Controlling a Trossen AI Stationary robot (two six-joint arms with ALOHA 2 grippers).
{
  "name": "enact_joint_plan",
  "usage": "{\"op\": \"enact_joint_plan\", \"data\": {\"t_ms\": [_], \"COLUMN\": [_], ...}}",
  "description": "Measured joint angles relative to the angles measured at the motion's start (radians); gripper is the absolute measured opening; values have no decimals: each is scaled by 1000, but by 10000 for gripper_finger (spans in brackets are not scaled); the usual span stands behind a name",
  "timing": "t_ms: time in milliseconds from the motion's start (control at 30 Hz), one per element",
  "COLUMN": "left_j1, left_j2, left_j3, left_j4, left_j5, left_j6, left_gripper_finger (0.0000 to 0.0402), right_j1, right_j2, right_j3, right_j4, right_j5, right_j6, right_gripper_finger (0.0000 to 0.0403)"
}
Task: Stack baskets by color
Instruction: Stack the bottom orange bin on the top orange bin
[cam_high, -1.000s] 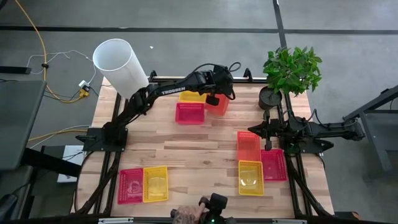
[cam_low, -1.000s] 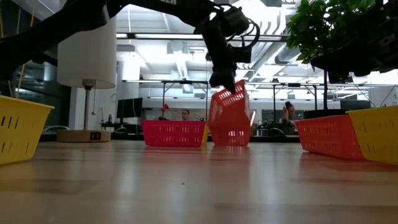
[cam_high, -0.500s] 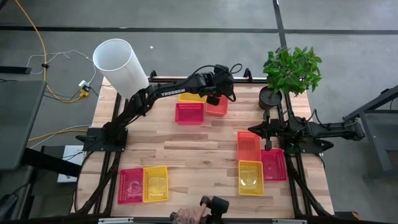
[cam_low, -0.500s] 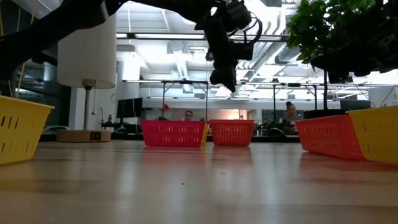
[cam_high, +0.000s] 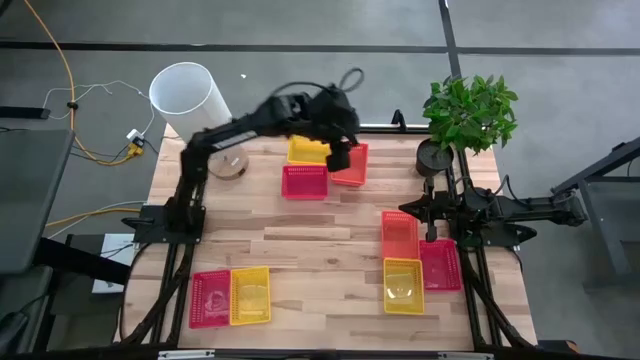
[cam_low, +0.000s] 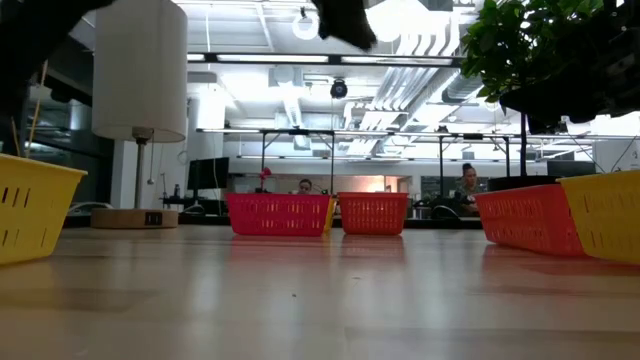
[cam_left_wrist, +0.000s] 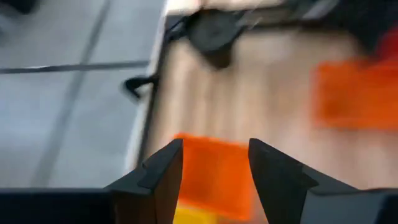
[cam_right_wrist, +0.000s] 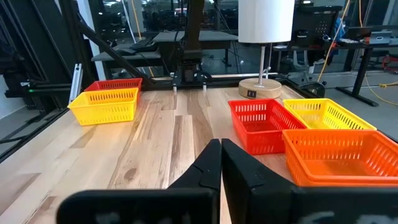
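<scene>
An orange basket (cam_high: 352, 168) rests flat on its bottom at the table's far side, beside a pink-red basket (cam_high: 305, 181) and a yellow basket (cam_high: 307, 150). My left gripper (cam_high: 341, 157) hangs open high above the orange basket (cam_left_wrist: 211, 177), touching nothing; in the low view only its tip (cam_low: 345, 18) shows at the top. On the right lie another orange basket (cam_high: 399, 234), a yellow one (cam_high: 403, 285) and a pink-red one (cam_high: 440, 265). My right gripper (cam_high: 431, 216) waits shut at the right edge, its fingers (cam_right_wrist: 221, 155) level over the table.
A pink-red basket (cam_high: 210, 298) and a yellow basket (cam_high: 250, 295) lie at the near left. A tall white cylinder (cam_high: 190, 92) stands on its base at the far left corner, a potted plant (cam_high: 470, 110) at the far right. Bare wood lies in the middle.
My left gripper held the orange basket tilted above the far side of the table. It let the basket go and opened. The basket now sits flat beside the pink-red one. The gripper then rose high above it and turned.
</scene>
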Motion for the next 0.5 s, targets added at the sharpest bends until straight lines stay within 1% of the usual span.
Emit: {"op": "enact_joint_plan", "data": {"t_ms": [33, 100, 167, 233, 333, 433, 500], "left_j1": [1, -3, -18, -35, -58, -71, -75], "left_j2": [-26, -84, -155, -239, -405, -600, -738], "left_j3": [-10, -56, -145, -277, -565, -914, -1148], "left_j4": [-17, -9, 26, 96, 269, 498, 682], "left_j5": [51, 119, 145, 151, 149, 141, 140], "left_j6": [-21, -50, -61, -69, -85, -132, -170], "left_gripper_finger": [161, 153, 145, 137, 126, 116, 112], "right_j1": [0, 0, 0, 0, 0, 0, 0], "right_j2": [0, 0, 0, 0, 0, 0, 0], "right_j3": [0, 0, 0, 0, 0, 0, 0], "right_j4": [0, 0, 0, 0, 0, 0, 0], "right_j5": [0, 0, 0, 0, 0, 0, 0], "right_j6": [0, 0, 0, 0, 0, 0, 0], "right_gripper_finger": [0, 0, 0, 0, 0, 0, 0]}}
